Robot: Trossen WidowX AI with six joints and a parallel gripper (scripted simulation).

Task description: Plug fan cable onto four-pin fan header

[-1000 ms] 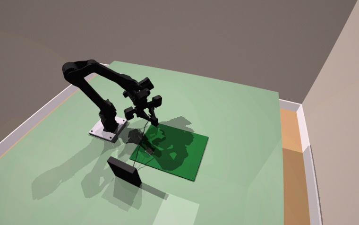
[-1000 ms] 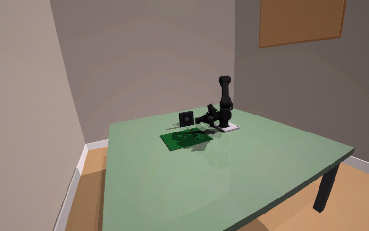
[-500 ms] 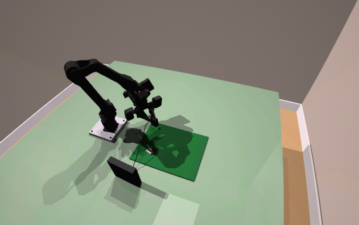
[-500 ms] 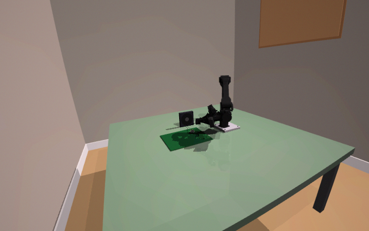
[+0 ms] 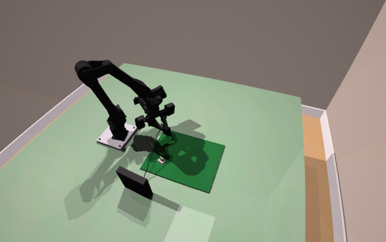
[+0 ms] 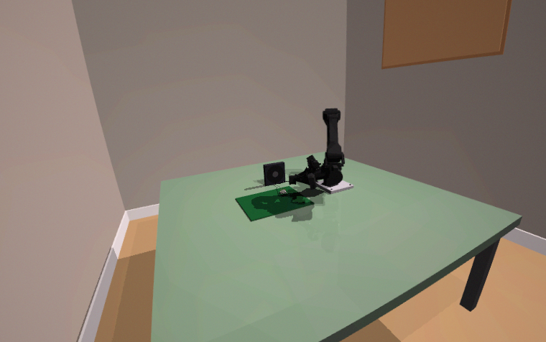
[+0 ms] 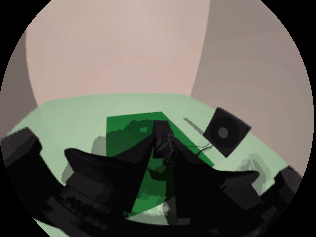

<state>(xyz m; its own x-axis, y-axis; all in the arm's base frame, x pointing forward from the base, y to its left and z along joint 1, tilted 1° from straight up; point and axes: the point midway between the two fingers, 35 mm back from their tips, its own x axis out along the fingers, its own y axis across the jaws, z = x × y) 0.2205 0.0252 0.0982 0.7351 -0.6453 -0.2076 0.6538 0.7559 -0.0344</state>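
Observation:
The dark green board (image 5: 199, 174) (image 6: 257, 209) (image 7: 126, 129) lies flat on the table. Its small pale four-pin header (image 5: 160, 160) (image 6: 283, 191) stands near the board's left edge. The black square fan (image 5: 133, 182) (image 6: 274, 173) (image 7: 226, 131) stands upright on the table beside the board. Its thin black cable (image 5: 155, 141) runs up to my gripper. My gripper (image 5: 167, 132) (image 7: 162, 138) is shut on the cable's small dark plug and holds it just above the board's rear left corner, well behind the header. The plug itself is barely distinguishable between the fingertips.
The arm's grey base plate (image 5: 116, 139) (image 6: 336, 187) is bolted to the green table (image 5: 256, 128) (image 6: 362, 241) left of the board. The arm's shadow covers much of the board. Walls stand close to the table's far sides.

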